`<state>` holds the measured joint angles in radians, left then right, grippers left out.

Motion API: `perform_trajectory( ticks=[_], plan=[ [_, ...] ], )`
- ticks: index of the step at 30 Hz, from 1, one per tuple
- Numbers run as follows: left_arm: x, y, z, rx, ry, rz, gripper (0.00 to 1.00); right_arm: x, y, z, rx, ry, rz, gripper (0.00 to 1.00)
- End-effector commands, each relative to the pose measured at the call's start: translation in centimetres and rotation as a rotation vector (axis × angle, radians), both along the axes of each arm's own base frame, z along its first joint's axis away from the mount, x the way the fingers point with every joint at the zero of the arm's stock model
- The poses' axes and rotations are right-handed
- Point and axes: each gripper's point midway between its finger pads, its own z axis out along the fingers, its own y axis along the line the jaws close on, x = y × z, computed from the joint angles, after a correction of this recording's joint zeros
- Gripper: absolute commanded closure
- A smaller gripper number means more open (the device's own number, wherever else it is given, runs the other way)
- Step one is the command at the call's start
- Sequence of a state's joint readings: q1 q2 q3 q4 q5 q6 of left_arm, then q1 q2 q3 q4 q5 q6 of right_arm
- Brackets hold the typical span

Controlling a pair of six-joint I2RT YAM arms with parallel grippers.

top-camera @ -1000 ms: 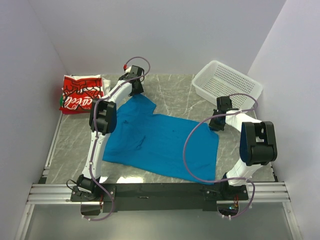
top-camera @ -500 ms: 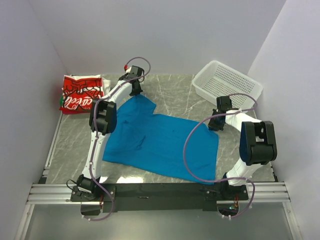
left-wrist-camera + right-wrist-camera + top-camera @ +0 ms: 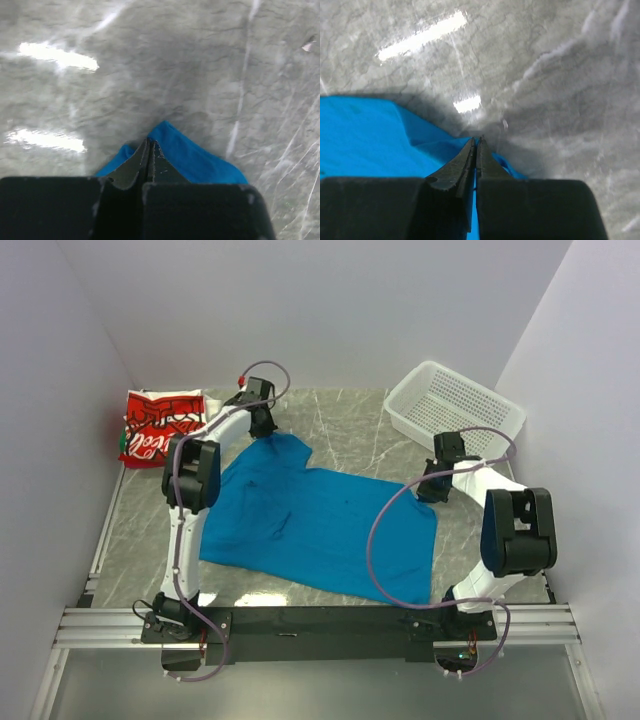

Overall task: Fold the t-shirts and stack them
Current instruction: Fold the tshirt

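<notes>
Folded red-and-white t-shirt (image 3: 160, 427) lies beyond and left of blue t-shirt (image 3: 320, 525), which is spread flat on surface (image 3: 350, 430). At its far-left corner, left hand (image 3: 149, 145) pinches cloth; at far-right corner, right hand (image 3: 476, 145) likewise. Both bites look thin, at the hem. Risk: cloth slipping out on lift, or uneven pull skewing the fold.

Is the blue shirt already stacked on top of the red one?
No, the blue t-shirt lies spread out on the table, apart from the folded red-and-white t-shirt in the far left corner.
</notes>
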<state>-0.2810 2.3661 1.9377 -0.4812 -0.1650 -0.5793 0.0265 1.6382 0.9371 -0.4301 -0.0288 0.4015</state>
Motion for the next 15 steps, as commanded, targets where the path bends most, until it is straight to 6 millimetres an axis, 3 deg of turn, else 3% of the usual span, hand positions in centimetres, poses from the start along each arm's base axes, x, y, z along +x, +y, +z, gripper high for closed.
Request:
perform_trajectory(
  ticks=[1, 4, 5, 7, 9, 11, 12, 14, 15],
  plan=[
    [0.9, 0.2, 4.9, -0.092, -0.099, -0.011, 1.0, 0.6, 0.0, 3.3, -0.019, -0.069, 0.01, 1.0],
    [0.2, 0.6, 6.3, -0.1, -0.115, -0.014, 1.0, -0.2, -0.2, 3.8, -0.026, -0.066, 0.005, 1.0],
    [-0.6, 1.0, 5.5, -0.096, -0.096, -0.011, 1.0, -0.5, -0.1, 3.9, -0.025, -0.063, 0.005, 1.0],
    [-0.9, 1.3, 7.3, -0.105, -0.139, -0.009, 1.0, -1.0, -0.1, 4.4, -0.025, -0.07, 0.008, 1.0],
    [-1.9, 1.8, 6.9, -0.093, -0.131, -0.007, 1.0, -1.9, 0.0, 4.3, -0.024, -0.06, 0.013, 1.0],
    [-2.7, 2.2, 7.9, -0.081, -0.143, -0.012, 1.0, -2.6, 0.3, 4.3, -0.024, -0.054, 0.019, 1.0],
    [-3.6, 2.7, 7.1, -0.067, -0.12, -0.005, 1.0, -3.0, -0.1, 4.4, -0.043, -0.055, 0.01, 1.0],
    [-4.3, 3.0, 8.6, -0.066, -0.148, -0.005, 1.0, -3.6, 0.2, 4.5, -0.045, -0.051, 0.018, 1.0],
    [-5.2, 3.2, 7.9, -0.062, -0.133, -0.007, 1.0, -4.1, 0.3, 4.4, -0.048, -0.04, 0.017, 1.0]
  ],
)
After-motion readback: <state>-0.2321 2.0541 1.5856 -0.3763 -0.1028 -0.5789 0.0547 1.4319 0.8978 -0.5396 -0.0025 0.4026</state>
